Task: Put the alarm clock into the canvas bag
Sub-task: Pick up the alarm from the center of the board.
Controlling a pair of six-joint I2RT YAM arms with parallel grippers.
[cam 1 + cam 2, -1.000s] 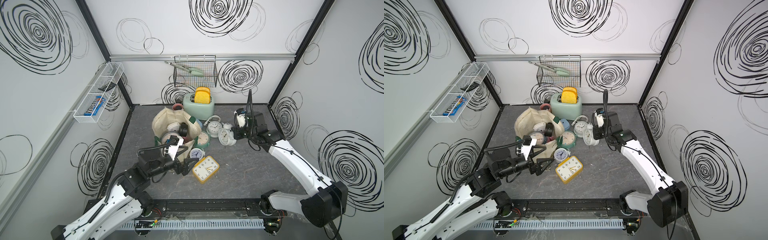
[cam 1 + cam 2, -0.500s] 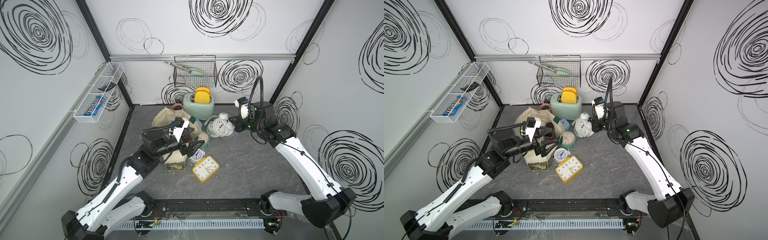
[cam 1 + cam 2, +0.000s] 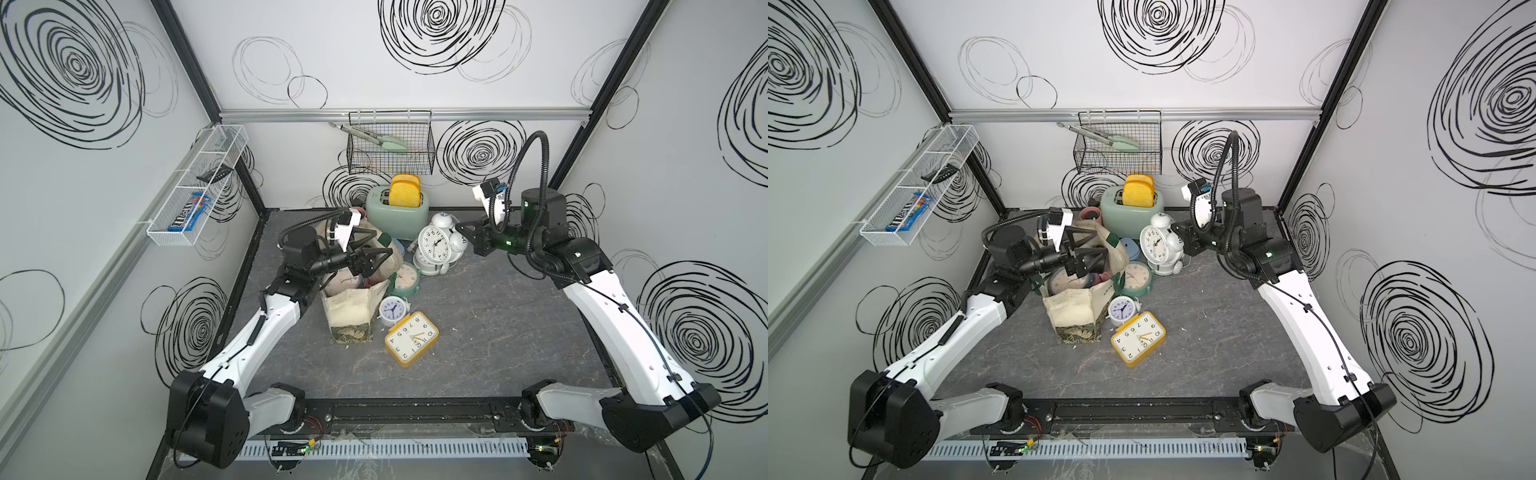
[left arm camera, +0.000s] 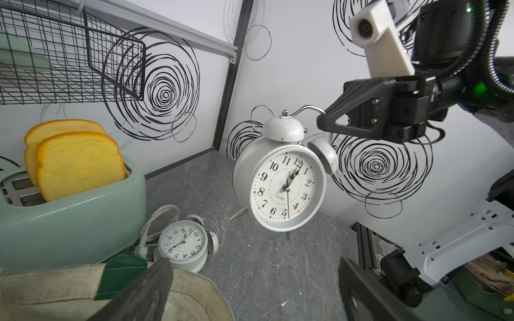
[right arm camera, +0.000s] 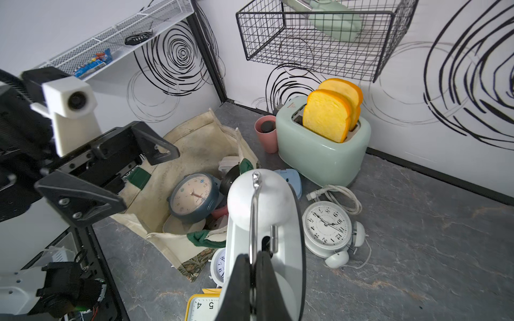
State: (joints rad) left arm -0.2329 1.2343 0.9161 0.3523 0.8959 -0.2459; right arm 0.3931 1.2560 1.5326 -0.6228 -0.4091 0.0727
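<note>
I find the right end effector (image 3: 460,229) clenched on the wire handle (image 4: 304,107) of the clock (image 3: 434,246). The clock hangs tilted, clear of the worktop (image 3: 498,332), upper centre in both top views. The bag (image 3: 352,308) mouth lies left and lower in frame. The left end effector (image 3: 381,243) is released and hovers over that mouth.

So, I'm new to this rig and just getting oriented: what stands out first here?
A big white clock dangles by its wire handle from the shut right jaws, mid-air by the toaster. Beside it, the left jaws gape over the open bag; a yellow clock lies by its base.
</note>
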